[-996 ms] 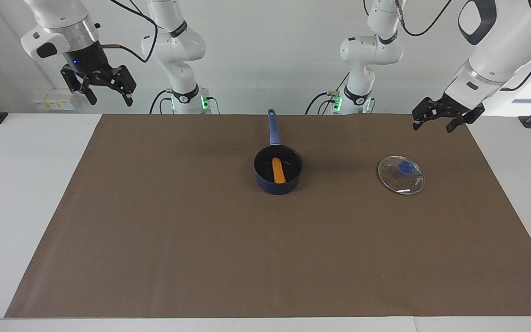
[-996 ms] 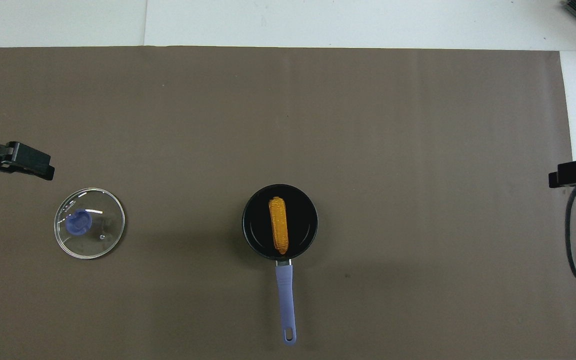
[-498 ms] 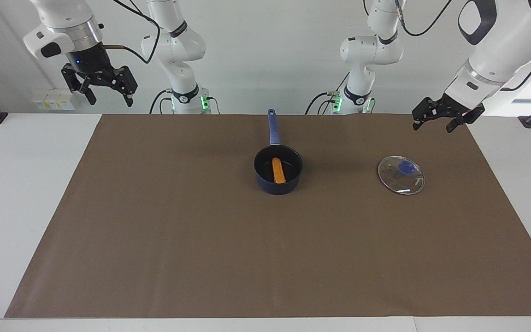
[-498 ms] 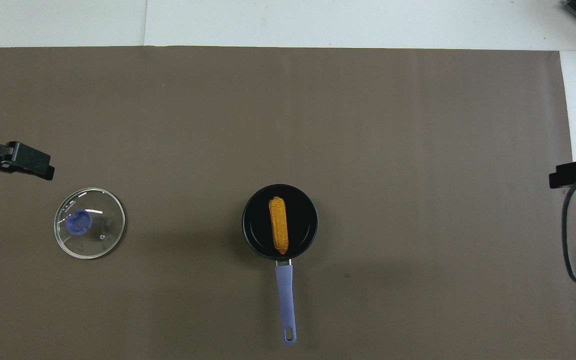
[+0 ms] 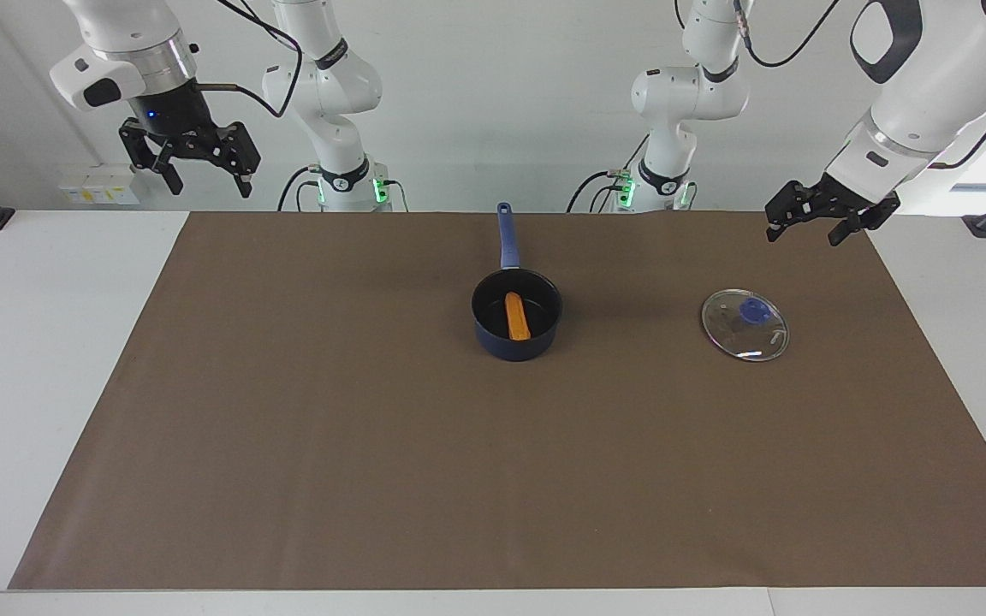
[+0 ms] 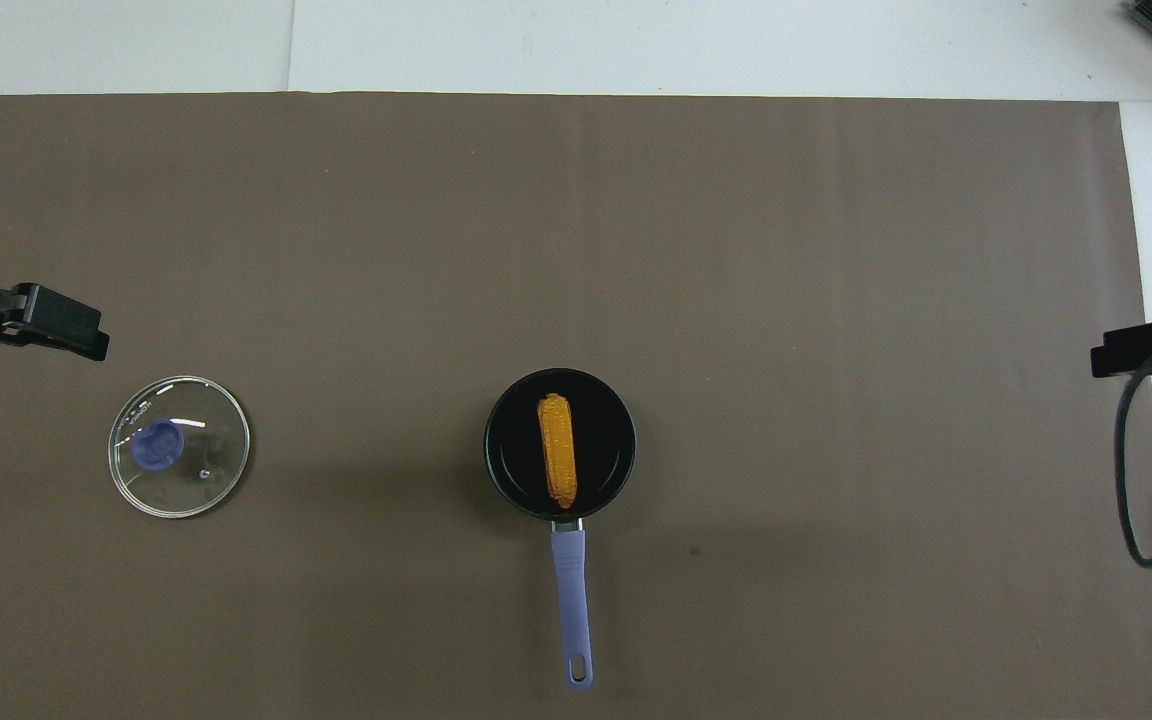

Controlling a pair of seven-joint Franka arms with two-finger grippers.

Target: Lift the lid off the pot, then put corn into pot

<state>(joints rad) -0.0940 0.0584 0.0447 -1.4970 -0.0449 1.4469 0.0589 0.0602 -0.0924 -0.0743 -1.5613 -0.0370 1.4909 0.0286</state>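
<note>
I am seeing the corn (image 5: 517,316) lying inside the pot (image 5: 516,328) at mid-mat, handle pointing toward the robots. The lid (image 5: 745,324) is resting flat on the brown mat (image 5: 288,445), well apart toward the left arm's end. The left gripper (image 5: 810,224) is hanging over the mat's corner, jaws spread, holding nothing. The right gripper (image 5: 202,168) is hanging high, jaws spread, empty.

brown mat (image 5: 373,445), white table (image 5: 39,342)
</note>
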